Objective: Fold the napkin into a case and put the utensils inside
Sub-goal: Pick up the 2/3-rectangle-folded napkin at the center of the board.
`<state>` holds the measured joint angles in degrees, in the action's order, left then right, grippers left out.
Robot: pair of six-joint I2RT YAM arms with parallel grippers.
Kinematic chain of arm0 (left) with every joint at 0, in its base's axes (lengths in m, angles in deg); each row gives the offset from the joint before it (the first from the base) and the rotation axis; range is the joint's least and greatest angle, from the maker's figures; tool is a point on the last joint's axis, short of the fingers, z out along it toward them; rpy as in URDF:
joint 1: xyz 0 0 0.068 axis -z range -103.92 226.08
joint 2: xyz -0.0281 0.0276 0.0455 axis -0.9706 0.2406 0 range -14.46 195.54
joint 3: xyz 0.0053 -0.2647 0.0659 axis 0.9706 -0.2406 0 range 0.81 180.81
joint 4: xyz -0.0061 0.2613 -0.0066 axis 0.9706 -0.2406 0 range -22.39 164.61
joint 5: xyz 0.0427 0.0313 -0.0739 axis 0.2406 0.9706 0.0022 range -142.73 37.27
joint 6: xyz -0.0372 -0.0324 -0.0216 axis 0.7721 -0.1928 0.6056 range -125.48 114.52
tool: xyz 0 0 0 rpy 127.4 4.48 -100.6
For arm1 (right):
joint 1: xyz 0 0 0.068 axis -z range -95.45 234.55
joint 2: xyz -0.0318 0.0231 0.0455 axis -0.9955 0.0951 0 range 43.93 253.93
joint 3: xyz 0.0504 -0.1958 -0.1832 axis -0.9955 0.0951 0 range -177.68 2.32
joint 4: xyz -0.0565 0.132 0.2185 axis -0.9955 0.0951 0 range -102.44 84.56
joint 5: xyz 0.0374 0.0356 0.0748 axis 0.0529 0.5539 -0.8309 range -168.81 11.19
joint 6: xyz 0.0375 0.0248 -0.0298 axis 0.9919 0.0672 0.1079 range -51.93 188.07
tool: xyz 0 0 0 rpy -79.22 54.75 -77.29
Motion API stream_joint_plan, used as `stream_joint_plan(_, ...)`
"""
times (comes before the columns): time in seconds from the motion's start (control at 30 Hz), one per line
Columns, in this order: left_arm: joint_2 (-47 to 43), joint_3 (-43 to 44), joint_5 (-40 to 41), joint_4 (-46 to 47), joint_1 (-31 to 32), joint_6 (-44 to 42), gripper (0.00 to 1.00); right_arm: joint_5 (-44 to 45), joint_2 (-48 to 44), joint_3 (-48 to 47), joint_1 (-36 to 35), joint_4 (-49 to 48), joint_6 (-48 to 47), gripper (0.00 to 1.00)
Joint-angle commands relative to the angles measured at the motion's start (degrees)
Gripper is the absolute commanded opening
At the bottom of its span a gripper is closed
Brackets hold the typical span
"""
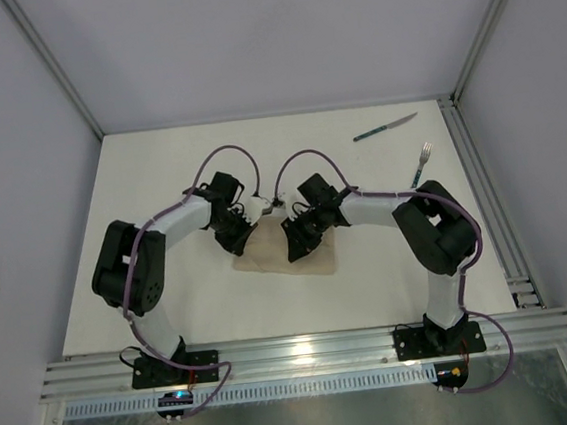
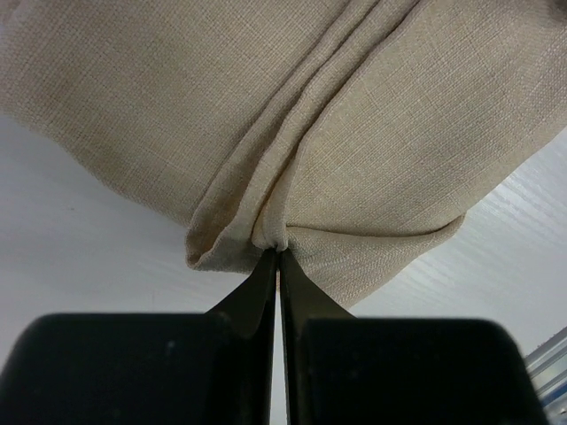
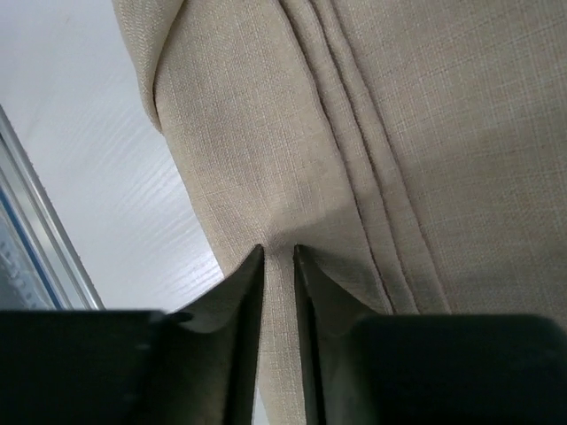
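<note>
The beige-tan napkin (image 1: 273,259) lies folded on the white table between my two arms. My left gripper (image 1: 239,239) is at its left far edge, shut on a bunched fold of the napkin (image 2: 354,133), with the jaws nearly touching (image 2: 279,251). My right gripper (image 1: 298,241) is over its right part, and its jaws are slightly open with nothing between the tips (image 3: 279,251). The knife (image 1: 385,127) and the fork (image 1: 422,164), both with green handles, lie apart at the far right of the table, away from both grippers.
A metal rail (image 1: 482,183) runs along the table's right edge, close to the fork. A slotted rail (image 1: 307,351) crosses the near edge by the arm bases. Grey walls enclose the back and the sides.
</note>
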<state>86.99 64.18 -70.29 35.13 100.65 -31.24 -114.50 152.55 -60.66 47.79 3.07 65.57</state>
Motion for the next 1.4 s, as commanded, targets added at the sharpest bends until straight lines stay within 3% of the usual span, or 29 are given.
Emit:
stream_joint_plan(0.0, 2.44, 2.27, -0.63, 1.43, 0.03, 0.27, 0.00, 0.53, -5.32, -0.47, 0.19, -1.09, -1.37, 0.27)
stream_joint_plan(0.07, 2.79, 2.46, -0.63, 1.43, 0.03, 0.01, 0.00, 0.26, -7.53, -2.13, 1.15, -0.92, 0.04, 0.43)
stream_joint_plan(0.17, 2.70, 2.37, -0.90, 1.25, 0.03, -0.26, 0.00, 0.26, -9.39, -4.94, 4.66, -0.31, 2.06, 0.51)
stream_joint_plan(0.37, 2.26, 2.10, -0.89, 2.04, 0.03, -0.17, 0.00, 3.42, -3.61, -11.53, 10.73, 2.77, 0.57, 0.56)
stream_joint_plan(0.5, 2.17, 2.28, -0.63, 2.31, 0.03, -0.26, 0.00, 5.71, 3.34, -18.13, 10.91, 5.58, -2.33, 0.65)
stream_joint_plan(0.7, 2.26, 2.46, -0.46, 1.69, 0.03, -0.52, 0.00, 1.94, 14.23, -28.86, 11.00, 16.37, -4.53, 0.67)
stream_joint_plan(0.9, 1.91, 2.28, 0.33, 2.22, 0.03, -0.78, 0.00, -5.88, 21.01, -33.44, 11.00, 26.75, -4.79, 0.62)
stream_joint_plan(1.1, 2.00, 2.63, 0.16, 1.96, 0.03, -1.31, 0.00, -9.65, 23.83, -31.85, 11.00, 29.40, -5.41, 0.54)
stream_joint_plan(1.27, 2.17, 2.72, -0.28, 1.69, 0.03, -1.22, 0.00, -11.78, 24.01, -31.15, 10.91, 27.30, -4.44, 0.43)
stream_joint_plan(1.37, 2.44, 2.89, -1.07, 1.26, 0.03, -1.31, 0.00, -11.35, 22.78, -30.71, 10.91, 24.14, -2.86, 0.29)
